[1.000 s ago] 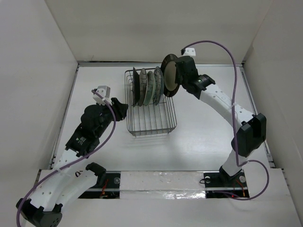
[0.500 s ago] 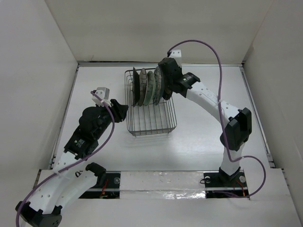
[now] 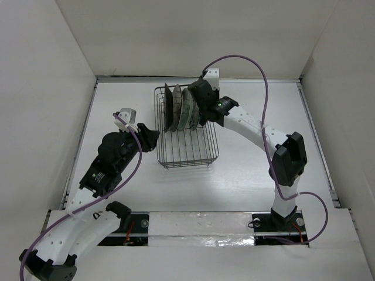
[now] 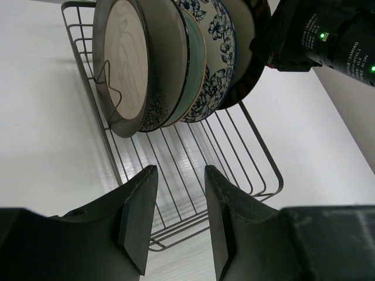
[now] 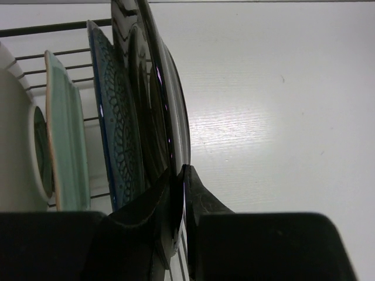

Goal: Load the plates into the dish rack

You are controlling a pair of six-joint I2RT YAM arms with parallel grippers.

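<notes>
The black wire dish rack (image 3: 187, 146) stands mid-table. Several plates stand on edge at its far end: dark-rimmed silvery (image 4: 126, 64), grey speckled (image 4: 161, 88), pale teal (image 4: 197, 64) and blue-and-white floral (image 4: 221, 52). My right gripper (image 3: 200, 104) is shut on the rim of the black-rimmed cream-centred plate (image 5: 170, 99) and holds it upright inside the rack, right beside the floral plate (image 5: 114, 117). I cannot tell whether it rests on the wires. My left gripper (image 3: 151, 139) is open and empty just left of the rack, its jaws (image 4: 179, 175) facing the rack's near half.
White walls enclose the table on three sides. The rack's near half (image 4: 193, 158) holds only bare wires. The right arm's purple cable (image 3: 258, 70) arcs above the far right of the table.
My right gripper has carried the black-rimmed plate left and down from the rack's far right corner into the rack, against the other plates. The left arm has not moved.
</notes>
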